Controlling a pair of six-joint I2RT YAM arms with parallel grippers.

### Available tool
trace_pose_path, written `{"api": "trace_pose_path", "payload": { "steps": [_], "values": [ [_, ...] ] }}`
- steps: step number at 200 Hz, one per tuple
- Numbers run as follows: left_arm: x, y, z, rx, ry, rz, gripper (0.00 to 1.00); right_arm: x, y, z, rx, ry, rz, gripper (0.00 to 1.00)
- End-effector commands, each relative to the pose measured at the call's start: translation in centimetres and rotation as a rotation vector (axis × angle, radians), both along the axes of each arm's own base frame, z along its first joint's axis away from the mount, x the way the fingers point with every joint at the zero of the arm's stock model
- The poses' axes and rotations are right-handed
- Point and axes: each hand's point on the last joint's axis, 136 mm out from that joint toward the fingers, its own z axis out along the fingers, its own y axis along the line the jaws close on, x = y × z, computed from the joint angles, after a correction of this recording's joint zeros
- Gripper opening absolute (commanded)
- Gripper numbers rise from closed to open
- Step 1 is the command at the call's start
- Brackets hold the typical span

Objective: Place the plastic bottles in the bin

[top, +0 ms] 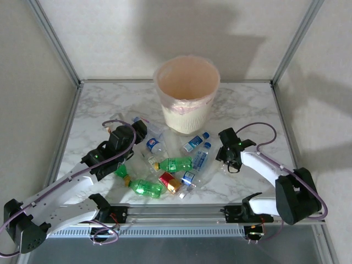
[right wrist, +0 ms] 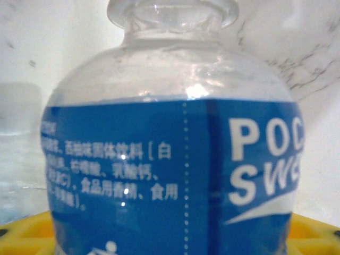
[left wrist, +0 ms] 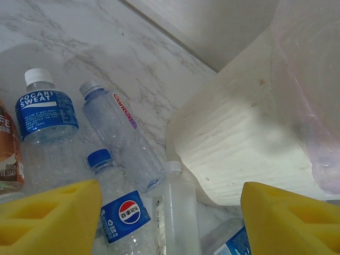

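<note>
Plastic bottles (top: 175, 164): lying loose on the marble table (top: 247, 110), just in front of the bin (top: 187, 93), between the two arms.
Bin: upright at the far middle, pinkish liner bag (top: 186, 61) over its rim.
Cut off: the Pocari Sweat bottle (right wrist: 170, 175) crowds the right wrist view, cap and base out of frame.
Right gripper (right wrist: 170, 236): low at the pile's right edge, forearm reaching left; yellow pads flank that bottle, but I cannot tell whether it is clamped.
Left gripper (left wrist: 171, 212): partly open, pads apart above bottles beside the bin; the arm is stretched forward.

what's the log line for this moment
left gripper: partly open over clear plastic pepsi bottle | right gripper: at clear plastic blue-labelled pocari bottle, grip unclear
</note>
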Motion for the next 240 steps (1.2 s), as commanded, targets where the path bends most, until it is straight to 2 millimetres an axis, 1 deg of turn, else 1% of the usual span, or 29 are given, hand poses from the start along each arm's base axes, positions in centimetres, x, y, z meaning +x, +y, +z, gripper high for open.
{"api": "trace_pose_path", "payload": {
  "steps": [1,5,7,21,41,42,43,44,46,51,53,76,90,94,96,98,105,114,123,140,167,181,196,212,240],
  "values": [
    [0.1,0.1,-0.4,-0.019,0.004,0.012,0.70,1.7,-0.3,5.0,-0.005,-0.109,-0.015,0.60],
    [0.1,0.1,-0.4,-0.017,0.005,0.014,0.70,1.9,-0.4,5.6,-0.008,-0.119,-0.015,0.59],
    [0.1,0.1,-0.5,-0.017,0.005,0.014,0.70,2.2,-0.3,6.4,-0.007,-0.137,-0.016,0.59],
    [0.1,0.3,-0.6,-0.014,0.006,0.022,0.70,3.2,-0.4,9.9,-0.008,-0.205,-0.014,0.58],
    [0.0,0.6,-0.7,-0.017,0.006,0.035,0.71,5.0,-0.3,15.9,-0.010,-0.322,-0.011,0.56],
    [0.0,0.6,-0.7,-0.018,0.005,0.036,0.71,5.0,-0.3,15.9,-0.010,-0.322,-0.011,0.56],
    [0.0,0.6,-0.7,-0.018,0.004,0.036,0.71,5.1,-0.2,16.6,-0.007,-0.335,-0.008,0.56],
    [0.0,0.7,-0.7,-0.019,0.004,0.037,0.71,5.1,-0.2,16.6,-0.007,-0.335,-0.008,0.56],
    [0.0,0.7,-0.7,-0.019,0.003,0.038,0.71,5.5,-0.2,17.5,-0.007,-0.354,-0.008,0.56],
    [0.0,0.7,-0.7,-0.022,0.003,0.041,0.71,5.8,-0.1,18.7,-0.005,-0.376,-0.006,0.56],
    [0.0,0.7,-0.6,-0.023,0.002,0.041,0.71,6.1,0.0,19.7,-0.001,-0.397,-0.004,0.56],
    [0.0,0.9,-0.5,-0.034,-0.001,0.048,0.71,8.5,1.1,27.1,0.040,-0.556,0.029,0.55],
    [0.1,0.8,-0.6,-0.042,0.000,0.050,0.71,10.0,2.3,31.0,0.079,-0.643,0.065,0.55],
    [0.1,0.8,-0.6,-0.042,0.001,0.049,0.71,10.3,2.6,31.7,0.086,-0.656,0.072,0.55],
    [0.1,0.8,-0.6,-0.044,0.001,0.049,0.71,10.6,2.8,32.4,0.094,-0.672,0.079,0.55],
    [0.1,0.8,-0.6,-0.045,0.001,0.050,0.71,10.7,2.9,32.6,0.096,-0.677,0.083,0.55],
    [0.1,0.7,-0.6,-0.047,0.003,0.049,0.71,11.5,3.9,34.2,0.120,-0.715,0.111,0.55],
    [0.1,0.6,-0.7,-0.050,0.006,0.046,0.71,12.3,4.6,35.4,0.138,-0.746,0.126,0.54],
    [0.1,0.6,-0.8,-0.054,0.008,0.043,0.71,13.2,5.8,36.8,0.171,-0.787,0.160,0.55],
    [0.2,0.4,-1.1,-0.050,0.016,0.041,0.71,14.6,7.3,38.4,0.216,-0.841,0.186,0.55],
    [0.3,0.1,-1.9,-0.040,0.043,0.029,0.70,17.0,10.4,39.1,0.275,-0.892,0.263,0.54],
    [0.3,-0.1,-2.2,-0.042,0.054,0.020,0.70,17.9,11.5,39.3,0.285,-0.914,0.286,0.55],
    [0.3,-0.2,-2.2,-0.043,0.056,0.018,0.70,19.0,12.4,39.0,0.284,-0.910,0.304,0.55],
    [0.3,-0.1,-2.1,-0.040,0.054,0.021,0.70,19.9,13.2,38.2,0.281,-0.896,0.318,0.55],
    [0.3,0.0,-2.1,-0.038,0.056,0.025,0.70,21.0,14.4,35.8,0.276,-0.856,0.334,0.55]
  ]
}}
